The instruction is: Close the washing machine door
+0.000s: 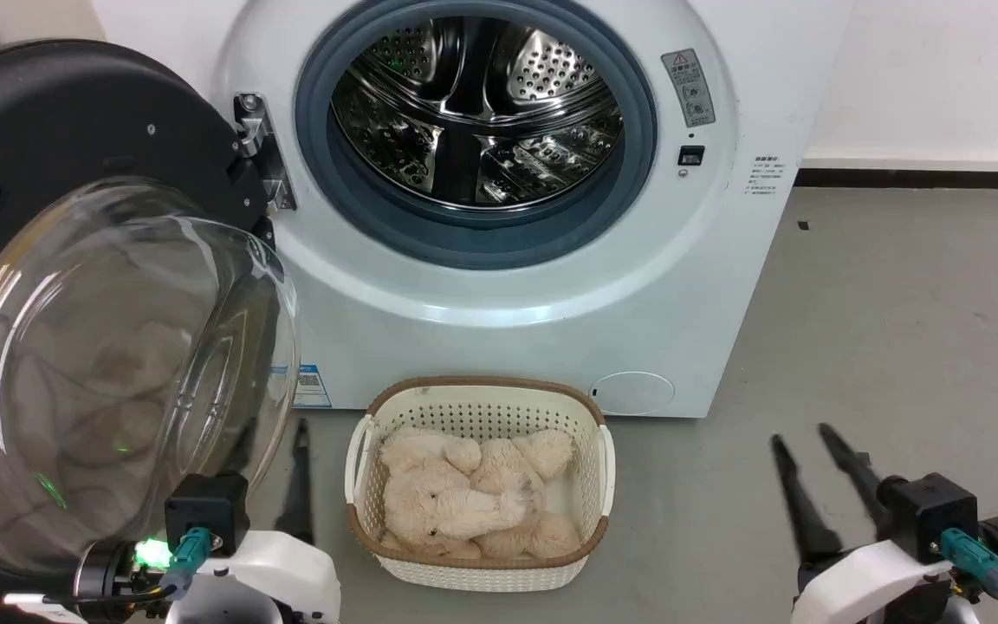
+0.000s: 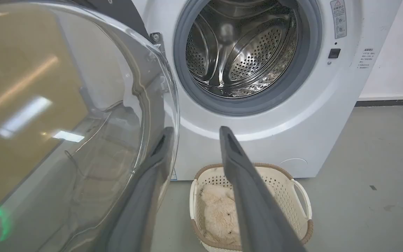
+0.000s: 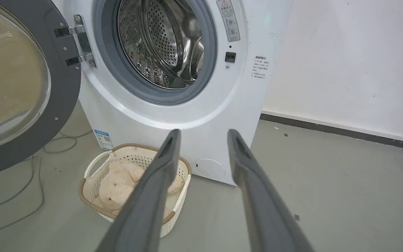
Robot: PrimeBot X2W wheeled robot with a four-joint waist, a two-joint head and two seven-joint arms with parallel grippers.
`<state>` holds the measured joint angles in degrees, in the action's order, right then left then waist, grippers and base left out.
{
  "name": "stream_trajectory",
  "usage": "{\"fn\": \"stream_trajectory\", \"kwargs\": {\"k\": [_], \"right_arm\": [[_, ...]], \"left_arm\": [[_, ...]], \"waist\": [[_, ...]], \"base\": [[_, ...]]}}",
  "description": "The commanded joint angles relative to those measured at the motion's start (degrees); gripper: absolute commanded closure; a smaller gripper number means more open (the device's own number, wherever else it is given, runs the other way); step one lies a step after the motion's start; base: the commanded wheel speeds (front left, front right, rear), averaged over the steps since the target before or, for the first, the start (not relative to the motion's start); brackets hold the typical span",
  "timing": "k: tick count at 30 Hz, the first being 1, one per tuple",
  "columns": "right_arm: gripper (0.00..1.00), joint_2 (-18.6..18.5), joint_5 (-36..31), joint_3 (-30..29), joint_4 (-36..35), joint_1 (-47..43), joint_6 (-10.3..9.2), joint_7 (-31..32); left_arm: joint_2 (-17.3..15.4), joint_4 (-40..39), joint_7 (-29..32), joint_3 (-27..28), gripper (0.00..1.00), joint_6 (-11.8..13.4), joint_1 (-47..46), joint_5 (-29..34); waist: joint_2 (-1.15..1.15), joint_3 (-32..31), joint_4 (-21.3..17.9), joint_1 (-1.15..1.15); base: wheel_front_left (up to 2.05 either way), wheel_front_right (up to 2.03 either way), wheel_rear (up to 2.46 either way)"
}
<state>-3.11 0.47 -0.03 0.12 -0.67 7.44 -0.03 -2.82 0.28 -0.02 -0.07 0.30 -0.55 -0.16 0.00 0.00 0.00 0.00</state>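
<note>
Left pincer [image 2: 195, 134] spread beside glass bulge of washing machine door [image 1: 48, 121] — door wide open; right pincer [image 3: 204, 133] spread, well apart.

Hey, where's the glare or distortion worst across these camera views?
Head view: light streaks and green glints on the washing machine door. Left wrist view: bright reflections there too; one finger of the left gripper looks hazy through the glass. Right wrist view: wide-angle lens leans the washing machine; the drum glares.

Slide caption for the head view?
Washing machine door wide open, plush-filled basket before the machine, left gripper and right gripper open.
</note>
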Motion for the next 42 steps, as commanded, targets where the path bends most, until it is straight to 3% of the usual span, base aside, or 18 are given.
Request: {"fn": "stream_trajectory", "kwargs": {"k": [1, 22, 42], "right_arm": [[0.00, 0.0, 0.0, 0.0, 0.0, 0.0, 0.01, 0.0], [0.00, 0.0, 1.6, 0.7, -0.8, -0.5, 0.01, -2.4], [0.00, 0.1, 3.1, 1.9, -1.2, -1.2, 0.01, -4.8]], "left_arm": [[0.0, 0.0, 0.0, 0.0, 0.00, 0.0, 0.0, 0.0], [0.0, 0.4, -2.4, -1.2, 0.00, 0.9, 0.5, -0.4], [0.0, 0.1, -4.8, -2.1, 0.00, 1.7, 1.3, -0.6]], "waist": [[0.00, 0.0, 0.0, 0.00], [0.00, 0.2, 0.9, 0.00], [0.00, 0.0, 5.9, 0.00]], "base": [[0.00, 0.00, 0.00], [0.00, 0.00, 0.00], [0.00, 0.00, 0.00]]}}
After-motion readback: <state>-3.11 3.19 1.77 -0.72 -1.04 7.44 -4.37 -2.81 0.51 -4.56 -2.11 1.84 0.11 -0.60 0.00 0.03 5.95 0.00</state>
